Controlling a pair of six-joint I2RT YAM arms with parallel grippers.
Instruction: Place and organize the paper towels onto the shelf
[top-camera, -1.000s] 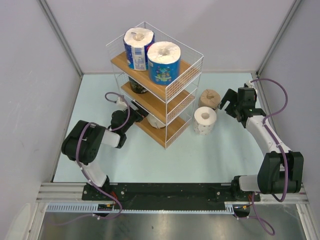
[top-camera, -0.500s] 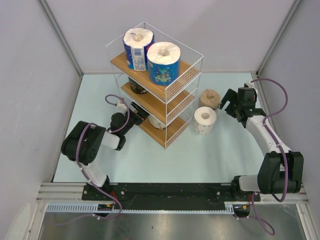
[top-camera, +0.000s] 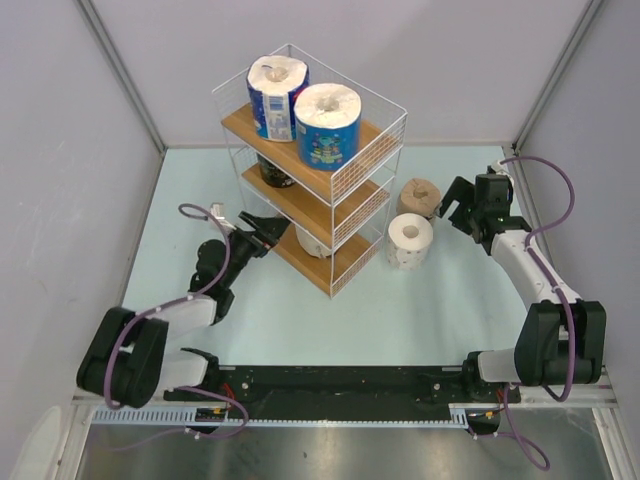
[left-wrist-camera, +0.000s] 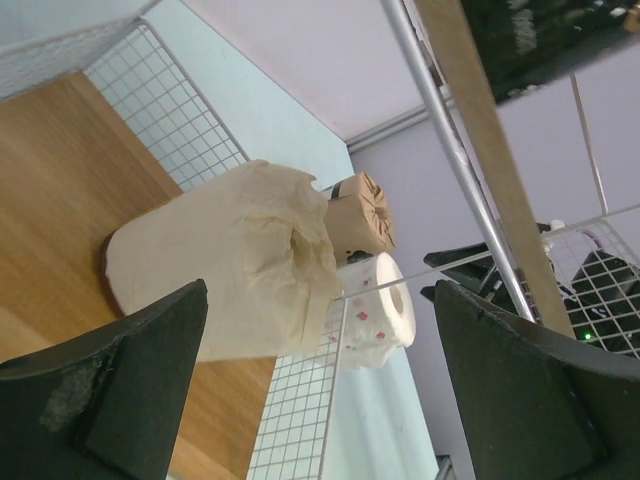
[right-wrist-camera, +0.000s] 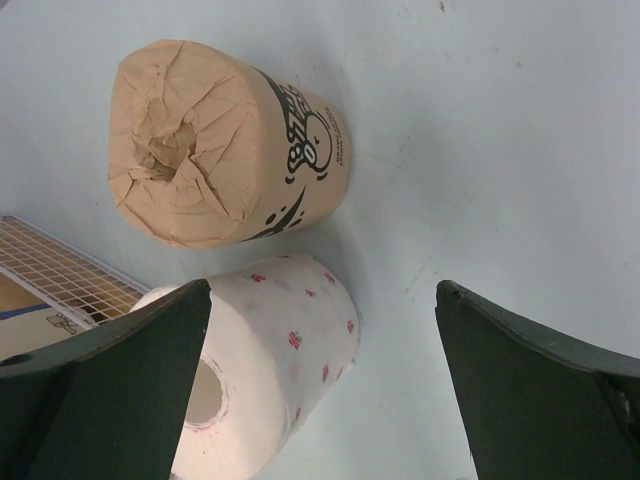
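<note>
My left claw (top-camera: 262, 232) and right claw (top-camera: 462, 215) both gape, empty | tan roll (top-camera: 418, 197), dotted roll (top-camera: 410, 240) right of centre beside shelf (top-camera: 345, 180); cream roll (left-wrist-camera: 230, 270) on bottom board | light, squashy, I reckon: pinch sides gently

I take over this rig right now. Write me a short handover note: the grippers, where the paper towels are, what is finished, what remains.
Left gripper: open, empty, at the bottom tier of the shelf, facing the cream roll.
Right gripper: open, empty, over the table beside the tan-brown roll.
Done: two blue-wrapped rolls on the top tier, dark roll on the middle tier, cream roll on the bottom tier.
Left: the tan-brown roll and the white dotted roll stand on the table, right of the shelf; shelve both.
</note>
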